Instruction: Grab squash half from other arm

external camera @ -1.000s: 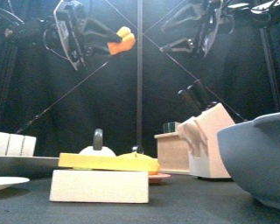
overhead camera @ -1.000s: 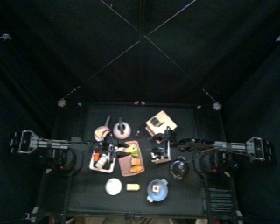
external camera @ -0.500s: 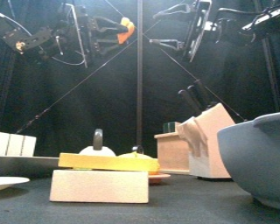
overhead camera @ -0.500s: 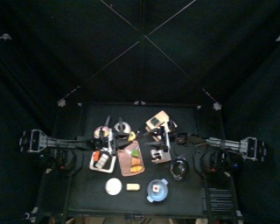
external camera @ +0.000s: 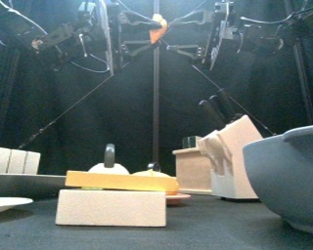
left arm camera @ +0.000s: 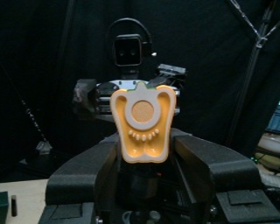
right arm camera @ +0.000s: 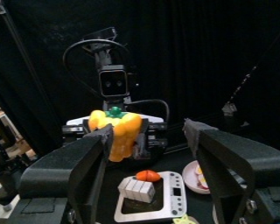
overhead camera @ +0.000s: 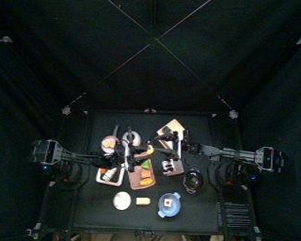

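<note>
One small yellow-orange rounded squash half [left arm camera: 143, 125] sits clamped in the left end effector [left arm camera: 143, 166], high above the bench [external camera: 186, 234]. Facing it, the right end effector [right arm camera: 146, 162] gapes wide and empty, near the squash half but apart.

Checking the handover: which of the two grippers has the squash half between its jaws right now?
The left gripper: its wrist view shows the squash half clamped between its jaws. The right gripper faces it, jaws wide open and empty.
</note>
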Motion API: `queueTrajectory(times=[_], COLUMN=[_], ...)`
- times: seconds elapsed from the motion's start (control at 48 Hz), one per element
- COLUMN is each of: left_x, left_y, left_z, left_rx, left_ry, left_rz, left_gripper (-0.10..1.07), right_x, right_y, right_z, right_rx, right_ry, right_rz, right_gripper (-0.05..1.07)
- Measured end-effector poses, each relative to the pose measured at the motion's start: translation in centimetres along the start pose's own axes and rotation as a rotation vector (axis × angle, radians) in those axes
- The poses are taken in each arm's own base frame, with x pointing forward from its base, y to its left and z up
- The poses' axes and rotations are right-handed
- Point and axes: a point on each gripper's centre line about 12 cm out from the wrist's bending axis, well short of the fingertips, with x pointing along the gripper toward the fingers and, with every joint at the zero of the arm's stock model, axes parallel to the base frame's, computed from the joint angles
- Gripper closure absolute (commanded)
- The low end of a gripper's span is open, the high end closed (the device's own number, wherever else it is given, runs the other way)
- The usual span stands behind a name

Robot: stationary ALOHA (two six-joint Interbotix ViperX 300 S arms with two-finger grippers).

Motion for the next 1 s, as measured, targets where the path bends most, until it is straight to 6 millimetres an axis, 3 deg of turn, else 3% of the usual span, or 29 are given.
queueTrajectory(times=[1.0], left_x=[0.5], left_y=[0.4], left_z=[-0.6], left_rx=[-0.009], left_ry=[-0.004], left_rz=[0.025], left_gripper=[0.19], right_x=[2.3], right_y=[0.9], right_z=[-1.2], right_rx=[-0.022], right_ry=[0.024], right_rz=[0.056], right_gripper=[-0.01])
